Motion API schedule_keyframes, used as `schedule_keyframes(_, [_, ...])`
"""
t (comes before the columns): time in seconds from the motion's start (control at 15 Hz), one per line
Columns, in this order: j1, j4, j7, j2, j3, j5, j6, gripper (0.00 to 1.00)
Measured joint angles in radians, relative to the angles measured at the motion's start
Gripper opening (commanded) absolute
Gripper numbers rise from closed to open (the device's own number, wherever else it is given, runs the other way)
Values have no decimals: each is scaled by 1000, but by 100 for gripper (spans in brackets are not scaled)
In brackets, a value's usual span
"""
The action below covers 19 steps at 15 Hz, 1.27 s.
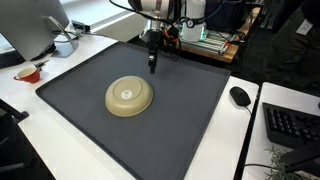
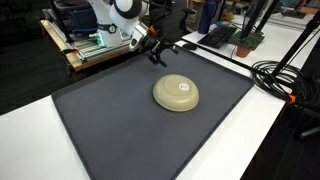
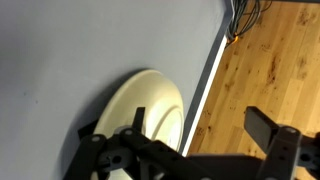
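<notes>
Both exterior views stand high and well back from the hand (image 1: 152,67), facing it across the dark mat (image 1: 80,95) on the bench (image 1: 40,140). Each looks from a different front corner, so the bowl (image 1: 130,96) lies on the camera's side of the hand in both. They share hand, bowl and mat. The wrist view sits right behind the hand, very close, looking down past its fingers (image 3: 272,128) at the bowl, the mat's edge and the wooden floor (image 3: 285,60) beyond.
</notes>
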Motion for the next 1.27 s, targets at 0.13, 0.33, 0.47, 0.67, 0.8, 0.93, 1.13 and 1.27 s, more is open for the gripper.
schedule_keyframes(0.13, [32,-55,66,-73,33,-34,25,100])
schedule_keyframes(0.33, [72,-165,131,-218,93,-103,25,100])
schedule_keyframes(0.47, [92,-221,170,-308,141,-120,24,100])
schedule_keyframes(0.67, [115,-203,231,-383,221,-88,31,100])
schedule_keyframes(0.8, [129,-194,250,-426,273,-48,50,100])
schedule_keyframes(0.93, [143,-194,267,-466,323,-22,75,100])
schedule_keyframes(1.13, [212,-196,274,-503,328,-21,103,100])
schedule_keyframes(1.27, [240,-196,275,-505,323,-23,103,100])
